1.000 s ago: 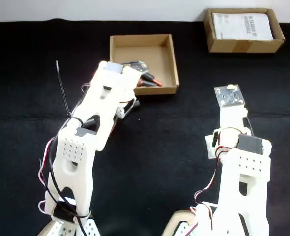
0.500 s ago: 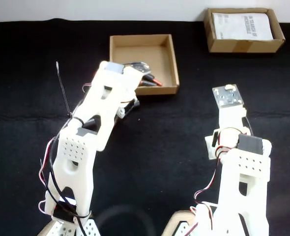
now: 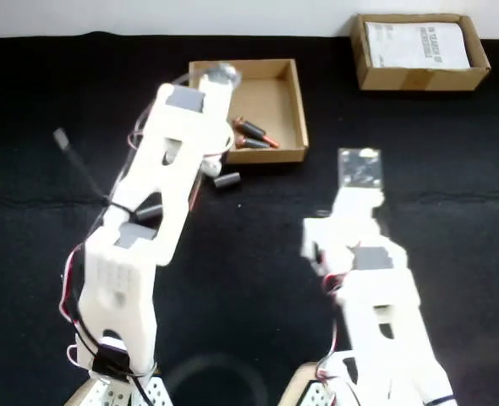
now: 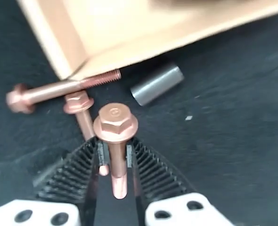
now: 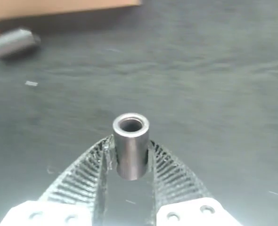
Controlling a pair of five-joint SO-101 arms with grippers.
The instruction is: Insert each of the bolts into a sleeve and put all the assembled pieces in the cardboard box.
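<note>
Left gripper (image 4: pixel 114 150) pinching one bolt (image 4: pixel 115 125), right gripper (image 5: pixel 130 153) pinching one sleeve (image 5: pixel 130 136), two loose bolts (image 4: pixel 59 92), one loose sleeve (image 4: pixel 157 84) by cardboard box (image 4: pixel 186 37)

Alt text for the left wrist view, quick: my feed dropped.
The left gripper is shut on a copper bolt, head pointing outward. Past it on the black table lie a long bolt, another bolt and a grey sleeve, beside a corner of the cardboard box.

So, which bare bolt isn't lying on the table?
The bolt clamped in the left pincer, head towards the camera; the other two lie flat beside the cardboard box.
</note>
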